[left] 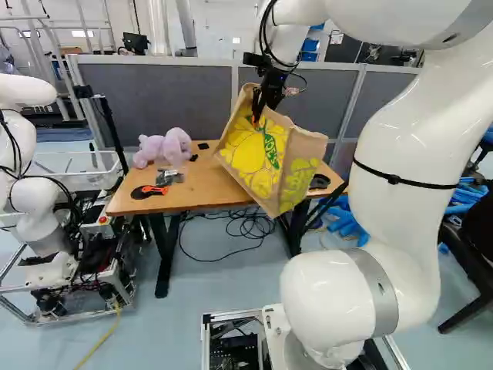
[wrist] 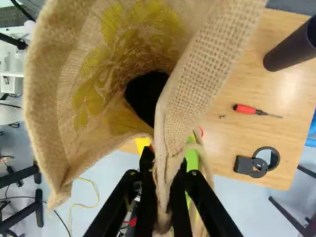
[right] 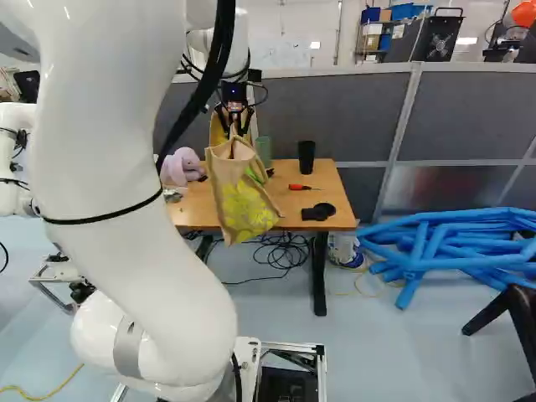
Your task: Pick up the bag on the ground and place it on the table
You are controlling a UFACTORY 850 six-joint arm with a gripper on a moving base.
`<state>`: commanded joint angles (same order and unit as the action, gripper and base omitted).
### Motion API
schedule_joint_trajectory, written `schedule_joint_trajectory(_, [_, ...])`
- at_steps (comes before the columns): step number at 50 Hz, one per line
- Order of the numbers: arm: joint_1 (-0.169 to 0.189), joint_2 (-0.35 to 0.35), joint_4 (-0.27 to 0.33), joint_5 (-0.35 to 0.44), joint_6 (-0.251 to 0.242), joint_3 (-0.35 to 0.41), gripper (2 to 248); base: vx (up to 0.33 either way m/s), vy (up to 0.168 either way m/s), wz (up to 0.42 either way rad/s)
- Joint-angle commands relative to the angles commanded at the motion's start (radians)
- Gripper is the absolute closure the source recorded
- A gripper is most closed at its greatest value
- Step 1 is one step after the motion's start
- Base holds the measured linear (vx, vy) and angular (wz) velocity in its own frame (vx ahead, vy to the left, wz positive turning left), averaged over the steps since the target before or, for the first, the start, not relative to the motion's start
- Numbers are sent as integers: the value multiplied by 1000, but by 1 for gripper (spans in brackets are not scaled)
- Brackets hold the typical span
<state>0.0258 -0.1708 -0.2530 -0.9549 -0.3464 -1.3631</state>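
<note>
Pincer (right: pixel 234 126) fingers are clamped on the gathered rim of the yellow-printed burlap bag (left: pixel 269 158), which hangs tilted at the table (left: pixel 196 199), its lower part overlapping the near edge in both base views; whether it touches the wood cannot be told. Deep in the bag's mouth sits a dark patch, object or shadow unclear. Behind the bag, a green cylinder (right: pixel 264 149) is partly hidden in the right base view. On the left of the table, a purple plush toy (left: pixel 167 146) lies beyond an orange-and-black tool (left: pixel 149 191). At the right, a black cup (right: pixel 306 157) stands far back, with a red-handled screwdriver (right: pixel 302 187) and black ring-shaped item (right: pixel 320 211) nearer.
</note>
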Motion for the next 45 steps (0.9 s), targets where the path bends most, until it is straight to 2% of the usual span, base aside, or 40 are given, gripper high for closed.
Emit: schedule_joint_trajectory(45, [0, 0, 0, 0, 0, 0, 215, 81, 101, -14])
